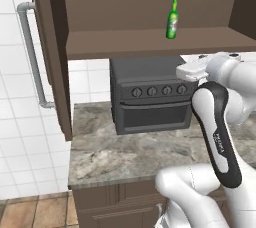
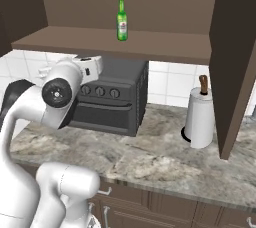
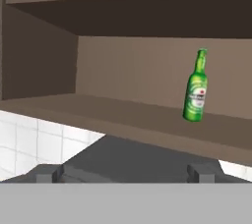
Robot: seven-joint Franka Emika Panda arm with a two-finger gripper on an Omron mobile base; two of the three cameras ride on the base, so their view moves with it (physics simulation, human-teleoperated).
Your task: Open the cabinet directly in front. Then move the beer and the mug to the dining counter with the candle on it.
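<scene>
The cabinet (image 1: pixel 50 62) stands open, so fetching is the step in hand. The beer (image 1: pixel 172 18) stands upright on its lower shelf, above the toaster oven (image 1: pixel 150 94). The pincer (image 3: pixel 125 173), fingers apart and empty, must rise and reach around the bottle.

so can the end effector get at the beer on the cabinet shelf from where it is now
Probably yes. Both cabinet doors are swung wide, and the beer stands alone and upright on the bottom shelf. The open end effector sits just below shelf level, above the toaster oven, so it must rise first.
</scene>
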